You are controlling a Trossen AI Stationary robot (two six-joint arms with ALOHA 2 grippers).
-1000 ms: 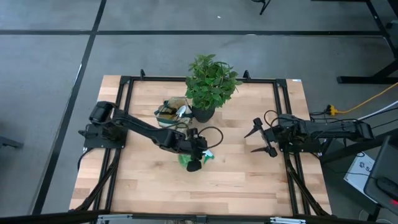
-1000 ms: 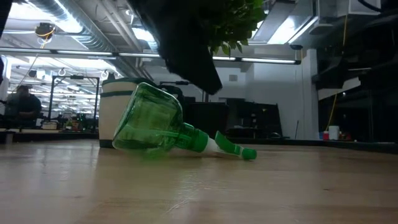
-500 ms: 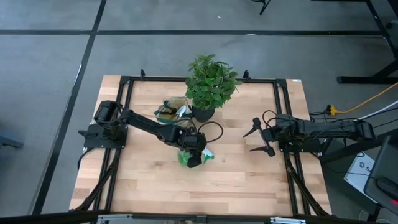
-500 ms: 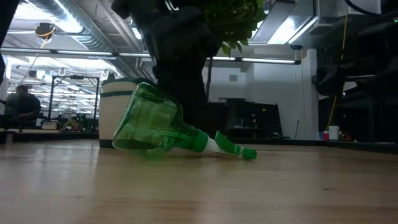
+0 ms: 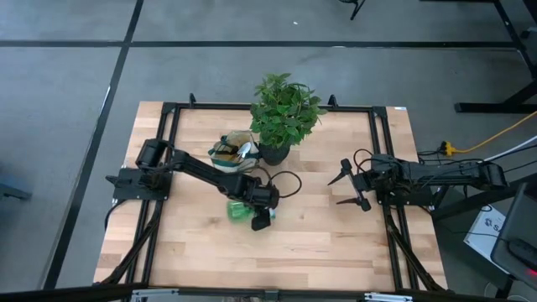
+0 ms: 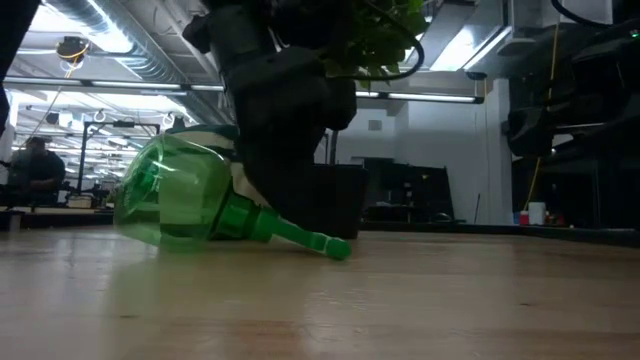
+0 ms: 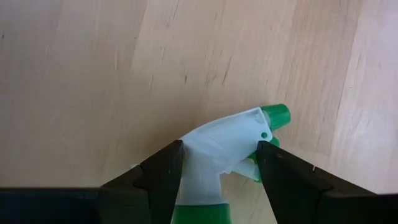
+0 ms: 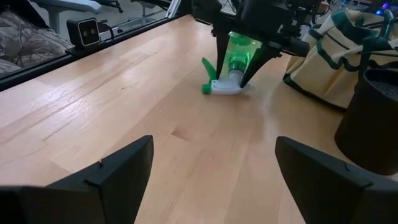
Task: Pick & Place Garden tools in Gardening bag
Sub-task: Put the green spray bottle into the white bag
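**Left claw astride spray bottle neck, bottle lying flat**

I have the left gripper (image 7: 214,171) down at the table (image 5: 336,243), over the spray bottle (image 6: 195,195). In the left wrist view the two fingers (image 7: 163,174) stand one on each side of the white trigger head, set narrow, close against it or touching; I cannot tell whether they are gripping. The nozzle points forward, out past the fingertips, and the green body runs back under the wrist. So the bottle's long axis lies along the claw's reach, and the fingers cross it at the neck.

The low view shows the bottle on its side on the wood, body resting on the table and nozzle angled down to the surface. I judge it not yet lifted.

The gardening bag (image 5: 231,149) sits behind the claw, back towards the left arm's base, near but not touching the bottle, beside the potted plant (image 5: 284,113). Something metallic shows in its mouth; I cannot identify it.

The right gripper (image 5: 348,186) waits well off to the far side, fingers spread wide and holding nothing. The left arm is clearly nearer.

My read: the next move is to close firmly on the neck, raise, then carry back to the bag. Risk: the round neck may swivel between the fingers.
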